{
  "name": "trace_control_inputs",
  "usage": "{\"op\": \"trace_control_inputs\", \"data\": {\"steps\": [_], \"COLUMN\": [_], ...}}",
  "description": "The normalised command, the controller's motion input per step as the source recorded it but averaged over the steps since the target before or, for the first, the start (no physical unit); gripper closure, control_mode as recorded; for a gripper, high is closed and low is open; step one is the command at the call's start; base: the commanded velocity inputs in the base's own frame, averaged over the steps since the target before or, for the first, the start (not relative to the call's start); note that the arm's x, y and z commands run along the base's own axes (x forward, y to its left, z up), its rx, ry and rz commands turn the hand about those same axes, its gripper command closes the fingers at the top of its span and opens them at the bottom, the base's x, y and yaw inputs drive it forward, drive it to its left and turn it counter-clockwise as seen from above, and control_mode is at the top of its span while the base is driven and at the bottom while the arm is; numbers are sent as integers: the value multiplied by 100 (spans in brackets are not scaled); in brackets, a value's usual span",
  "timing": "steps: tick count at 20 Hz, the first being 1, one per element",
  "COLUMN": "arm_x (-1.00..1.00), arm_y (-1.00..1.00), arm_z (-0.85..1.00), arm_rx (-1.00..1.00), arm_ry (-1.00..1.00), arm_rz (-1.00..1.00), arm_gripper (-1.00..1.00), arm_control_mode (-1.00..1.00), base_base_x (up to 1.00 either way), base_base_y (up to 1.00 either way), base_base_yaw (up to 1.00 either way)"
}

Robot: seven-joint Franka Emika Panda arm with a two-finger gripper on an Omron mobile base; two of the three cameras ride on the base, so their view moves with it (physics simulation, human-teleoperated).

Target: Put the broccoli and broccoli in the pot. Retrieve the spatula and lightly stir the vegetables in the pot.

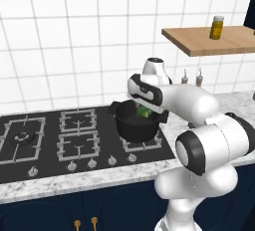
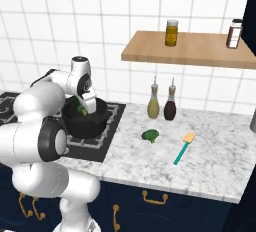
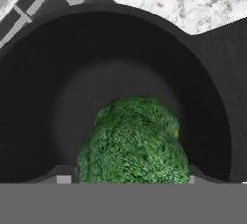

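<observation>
Broccoli (image 2: 150, 135) beside spatula (image 2: 183, 148)

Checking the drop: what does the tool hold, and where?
The tool holds a broccoli by its sides, above the pot.

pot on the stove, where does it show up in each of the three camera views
Left base view: the pot sits right of centre on the stove's right burner, partly behind the arm.
Right base view: it is at left of centre, near the stove's right edge, beside the marble counter.
Hand view: its rim rings most of the picture, seen from above.
Shared landmark: the broccoli at the pot's mouth.
</observation>
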Motion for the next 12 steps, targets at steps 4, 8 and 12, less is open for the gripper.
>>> {"op": "trace_control_inputs", "data": {"steps": [4, 8, 12], "arm_x": [0, -6, -52], "arm_y": [-3, -28, -77], "arm_z": [29, 48, 34], "arm_rx": [0, 0, 0], "arm_ry": [0, 0, -1], "arm_rz": [0, 0, 0], "arm_gripper": [-100, -100, -100], "arm_control_mode": [-100, -100, -100], "base_base_x": [0, 0, 0], "base_base_y": [0, 0, 0], "base_base_yaw": [0, 0, 0]}}
